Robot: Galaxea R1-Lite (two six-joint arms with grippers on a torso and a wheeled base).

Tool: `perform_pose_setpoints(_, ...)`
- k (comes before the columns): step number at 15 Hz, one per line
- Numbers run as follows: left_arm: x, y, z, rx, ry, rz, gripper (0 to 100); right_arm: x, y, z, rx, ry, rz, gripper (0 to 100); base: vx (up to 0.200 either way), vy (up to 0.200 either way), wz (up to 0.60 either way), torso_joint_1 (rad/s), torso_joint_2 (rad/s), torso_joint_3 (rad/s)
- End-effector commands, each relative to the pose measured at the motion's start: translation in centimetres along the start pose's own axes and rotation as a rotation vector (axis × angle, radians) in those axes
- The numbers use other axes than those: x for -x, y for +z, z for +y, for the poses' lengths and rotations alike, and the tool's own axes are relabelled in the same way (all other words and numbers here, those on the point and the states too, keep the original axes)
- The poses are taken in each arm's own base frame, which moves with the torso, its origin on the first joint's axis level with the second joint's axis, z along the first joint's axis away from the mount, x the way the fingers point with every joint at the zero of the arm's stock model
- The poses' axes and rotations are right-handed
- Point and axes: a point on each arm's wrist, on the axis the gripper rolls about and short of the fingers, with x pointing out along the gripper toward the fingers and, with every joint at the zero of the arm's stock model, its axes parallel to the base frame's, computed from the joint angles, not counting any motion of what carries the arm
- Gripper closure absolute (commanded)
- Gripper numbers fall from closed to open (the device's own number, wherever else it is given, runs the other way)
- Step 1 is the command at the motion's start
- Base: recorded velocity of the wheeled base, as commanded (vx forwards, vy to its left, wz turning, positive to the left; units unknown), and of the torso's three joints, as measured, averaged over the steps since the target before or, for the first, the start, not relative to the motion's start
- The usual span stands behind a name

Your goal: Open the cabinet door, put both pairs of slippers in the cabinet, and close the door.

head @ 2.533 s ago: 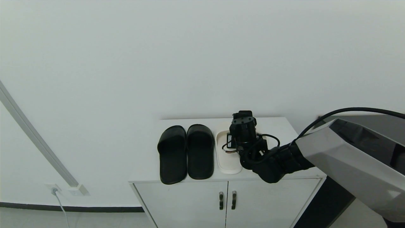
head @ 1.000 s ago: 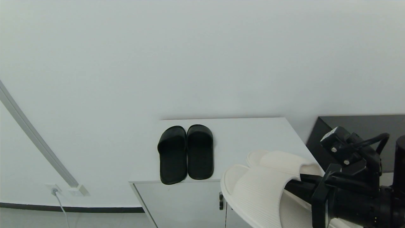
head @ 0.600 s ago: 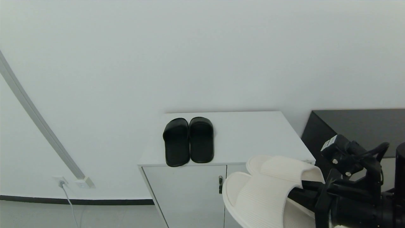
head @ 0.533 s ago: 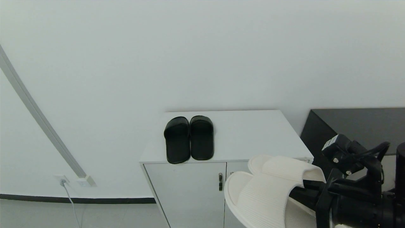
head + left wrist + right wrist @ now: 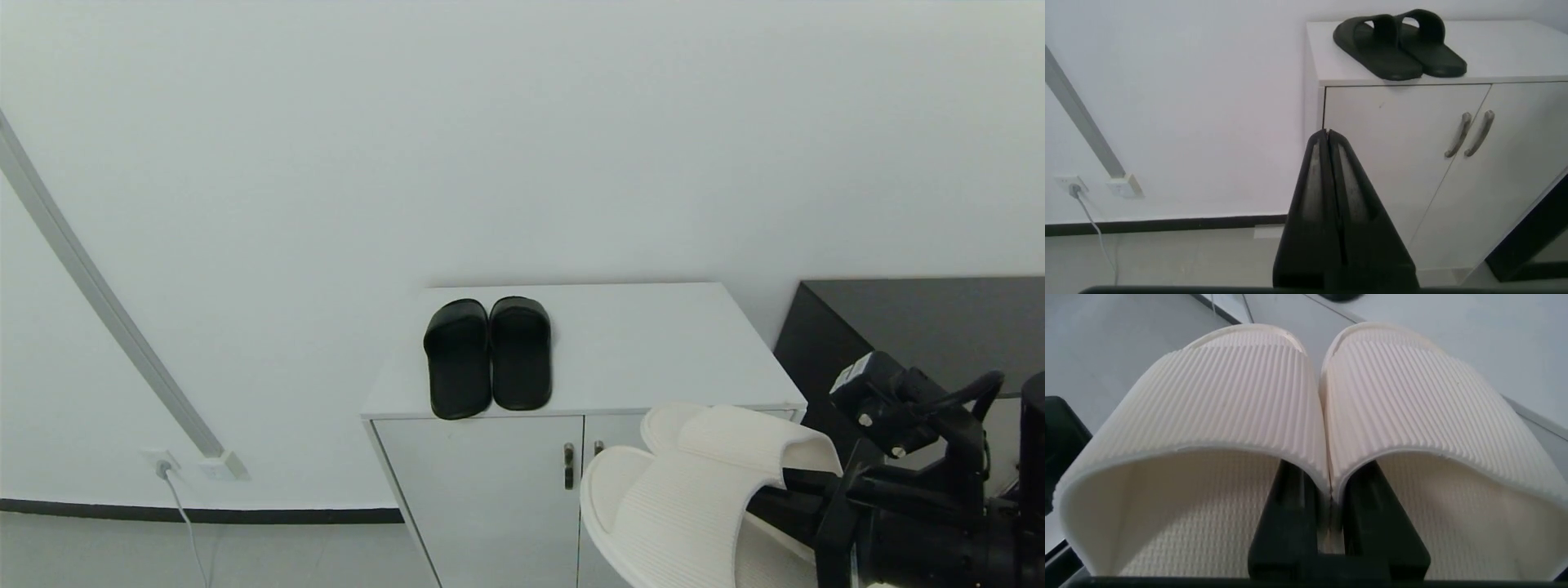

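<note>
Left wrist view, left gripper (image 5: 1328, 145): fingers pressed flat together with nothing between them. It faces the cabinet front and is well apart from it.
Black slippers (image 5: 488, 357): side by side and touching on the cabinet top (image 5: 653, 343), toward its 9 o'clock end. Their long axis runs 12 to 6, toes to the wall and heels at the front edge.
Left cabinet door (image 5: 490, 498): closed, as is the right one beside it, so nothing can go inside yet.
Door handles (image 5: 568, 466): two upright bars either side of the centre seam, long axis 12 to 6, at about 5 o'clock from the black pair.
White slippers (image 5: 702, 490): off the cabinet, carried in the air before the right door, toes toward about 10 o'clock.
Right gripper (image 5: 1331, 539): clamped on the two inner strap walls, holding both white slippers together.
Next move, as you should judge it: the right arm is loaded, so the free left gripper is the one for a handle. It must part its fingers first and take the bar across its upright axis.
</note>
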Motion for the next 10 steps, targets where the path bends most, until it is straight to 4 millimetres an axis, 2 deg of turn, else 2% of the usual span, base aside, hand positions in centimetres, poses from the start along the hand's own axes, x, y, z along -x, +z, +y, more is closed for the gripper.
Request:
perform_pose_setpoints(1,0.0,0.0,0.0,0.0,0.001,0.0,100,-0.07,-0.09,-0.04,-0.001,-0.001,0.004,100,0.0,0.0,0.0,0.0,0.0,0.0)
perform_pose_setpoints(5,0.0,0.0,0.0,0.0,0.001,0.0,100,-0.16,-0.39,-0.05,0.004,-0.001,0.018,100,0.0,0.0,0.0,0.0,0.0,0.0)
perform_pose_setpoints(8,0.0,0.0,0.0,-0.001,-0.001,0.0,100,-0.19,-0.45,-0.06,0.019,-0.001,0.021,100,0.0,0.0,0.0,-0.134,0.3,0.163)
perform_pose_setpoints(9,0.0,0.0,-0.01,-0.001,-0.002,0.0,0,-0.19,-0.45,-0.05,0.019,0.001,0.021,100,0.0,0.0,0.0,-0.154,0.35,0.193)
perform_pose_setpoints(10,0.0,0.0,-0.01,-0.001,-0.002,0.0,0,-0.23,-0.47,-0.05,0.019,0.001,0.022,100,0.0,0.0,0.0,-0.163,0.37,0.203)
